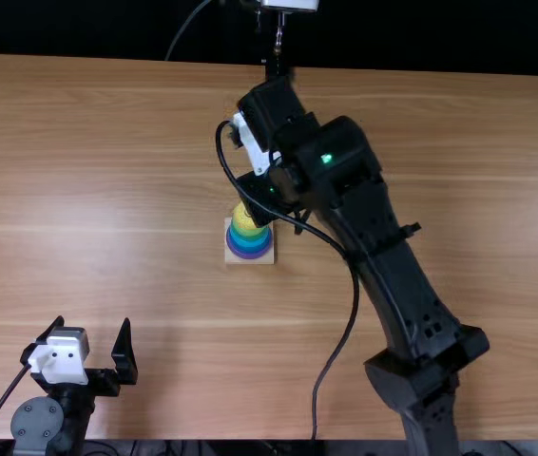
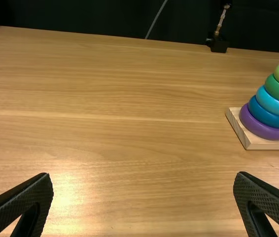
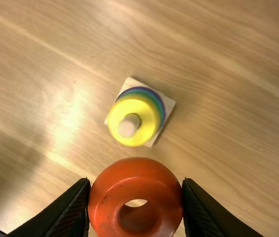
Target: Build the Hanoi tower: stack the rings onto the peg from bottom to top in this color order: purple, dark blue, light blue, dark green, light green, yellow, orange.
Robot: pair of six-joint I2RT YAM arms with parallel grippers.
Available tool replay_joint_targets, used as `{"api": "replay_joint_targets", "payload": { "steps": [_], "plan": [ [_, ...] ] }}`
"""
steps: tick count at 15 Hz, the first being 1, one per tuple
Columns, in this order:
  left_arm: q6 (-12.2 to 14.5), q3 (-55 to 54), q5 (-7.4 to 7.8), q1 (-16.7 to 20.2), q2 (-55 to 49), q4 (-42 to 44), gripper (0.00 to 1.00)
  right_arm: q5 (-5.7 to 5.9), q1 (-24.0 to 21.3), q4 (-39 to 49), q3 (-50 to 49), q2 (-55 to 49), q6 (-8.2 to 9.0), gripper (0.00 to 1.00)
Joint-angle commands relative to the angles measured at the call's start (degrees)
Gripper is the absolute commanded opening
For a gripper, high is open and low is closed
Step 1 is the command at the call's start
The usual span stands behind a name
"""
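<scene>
Wooden table (image 3: 228, 148) — orange ring (image 3: 135, 180) between fingers (image 3: 202, 213), right-wrist view

No text, label or number can be read anywhere

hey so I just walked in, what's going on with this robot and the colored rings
The right gripper holds the orange ring between its fingers, above the table and close to the ring tower. On the peg, the stack runs purple, dark blue, light blue, dark green, light green, then yellow on top. Only orange is left to go on. The left gripper is open and empty, away from the tower.
</scene>
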Motion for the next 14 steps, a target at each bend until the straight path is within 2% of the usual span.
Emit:
{"api": "replay_joint_targets", "payload": {
  "steps": [1, 4, 14],
  "plan": [
    [0.4, -5.9, 0.27, -0.2, -0.7, -4.6, 1.0, -0.26, 0.8, 0.3, 1.3, 0.4, 0.04, 0.0],
    [0.4, -5.9, 0.27, -0.2, -0.7, -4.6, 1.0, -0.26, 2.1, 0.6, 1.4, 2.0, 0.04, 0.0],
    [0.4, -5.9, 0.27, -0.2, -0.7, -4.6, 1.0, 0.16, 1.8, 3.9, 1.1, 4.2, -0.49, 0.0]
  ]
}}
